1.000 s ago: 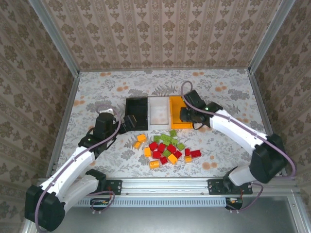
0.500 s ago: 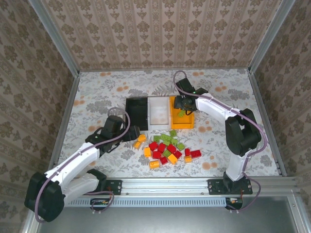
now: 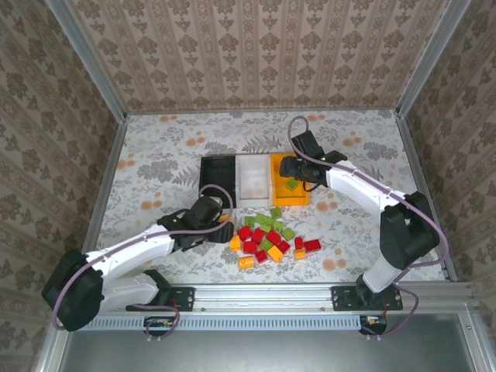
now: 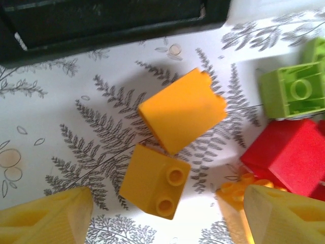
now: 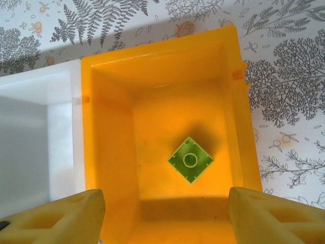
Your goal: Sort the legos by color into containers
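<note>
A loose pile of red, orange and light green legos [image 3: 267, 236] lies on the table in front of the black [image 3: 218, 174], white [image 3: 253, 182] and orange [image 3: 287, 198] containers. My left gripper [image 4: 167, 216] is open and low over the table at the pile's left edge [image 3: 221, 225]. A small orange lego [image 4: 155, 185] lies between its fingers without touching them, and a bigger orange one [image 4: 183, 109] lies just beyond. My right gripper [image 5: 165, 213] hangs open over the orange bin [image 5: 106, 142]. One green lego [image 5: 190, 159] lies on that bin's floor.
In the left wrist view a green lego [image 4: 294, 91] and a red lego [image 4: 289, 152] lie to the right, and another orange piece [image 4: 238, 190] lies against the right finger. The black bin's wall [image 4: 101, 20] is just ahead. The white bin [image 5: 30, 132] adjoins the orange one.
My right gripper opened and the green lego dropped into the orange bin. My left arm swung from beside the black bin to the orange legos, its jaws narrowing.
</note>
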{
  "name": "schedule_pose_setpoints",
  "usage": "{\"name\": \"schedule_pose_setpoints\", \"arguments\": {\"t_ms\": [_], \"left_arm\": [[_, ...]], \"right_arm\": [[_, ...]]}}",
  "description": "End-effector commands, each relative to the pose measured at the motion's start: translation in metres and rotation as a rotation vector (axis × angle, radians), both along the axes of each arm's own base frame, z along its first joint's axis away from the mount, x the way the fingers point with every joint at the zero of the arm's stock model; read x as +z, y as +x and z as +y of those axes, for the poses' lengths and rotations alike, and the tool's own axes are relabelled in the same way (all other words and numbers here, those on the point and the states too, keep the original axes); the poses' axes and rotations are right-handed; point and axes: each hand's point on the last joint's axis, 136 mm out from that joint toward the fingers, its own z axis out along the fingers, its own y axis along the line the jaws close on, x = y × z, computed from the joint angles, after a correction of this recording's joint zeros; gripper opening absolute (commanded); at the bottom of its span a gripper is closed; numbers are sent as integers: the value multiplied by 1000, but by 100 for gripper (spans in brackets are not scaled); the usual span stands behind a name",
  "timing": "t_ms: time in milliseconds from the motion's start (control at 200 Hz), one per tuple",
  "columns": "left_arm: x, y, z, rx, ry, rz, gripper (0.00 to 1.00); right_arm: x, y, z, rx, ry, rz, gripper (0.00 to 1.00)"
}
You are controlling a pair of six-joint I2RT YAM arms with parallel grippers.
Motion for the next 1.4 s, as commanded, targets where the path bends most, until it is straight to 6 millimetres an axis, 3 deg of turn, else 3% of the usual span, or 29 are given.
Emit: {"name": "schedule_pose_setpoints", "arguments": {"t_ms": [0,505,765,900,1065,1235,1315,1395], "left_arm": [[-7,7,8,-1,96,-22,75],[-36,20,-1,-24,159,-2,56],[-27,11,-2,-29,134,10,32],[-9,4,-6,-38,98,-3,26],[47,8,-28,-68,-5,-86,23],[105,46,-72,-102,-105,-191,24],[116,70,-96,-122,-130,-210,23],[113,94,-116,-124,-134,-204,22]], "right_arm": [[5,-5,3,-9,40,-17,67],[17,-12,-1,-10,51,-43,67],[18,-14,-6,-21,46,-48,67],[16,-17,-12,-41,47,-50,67],[12,-26,-22,-62,52,-51,67],[-5,-42,-30,-77,46,-23,67],[-4,-52,-35,-78,47,-23,67],[-8,-62,-41,-80,35,-11,67]]}}
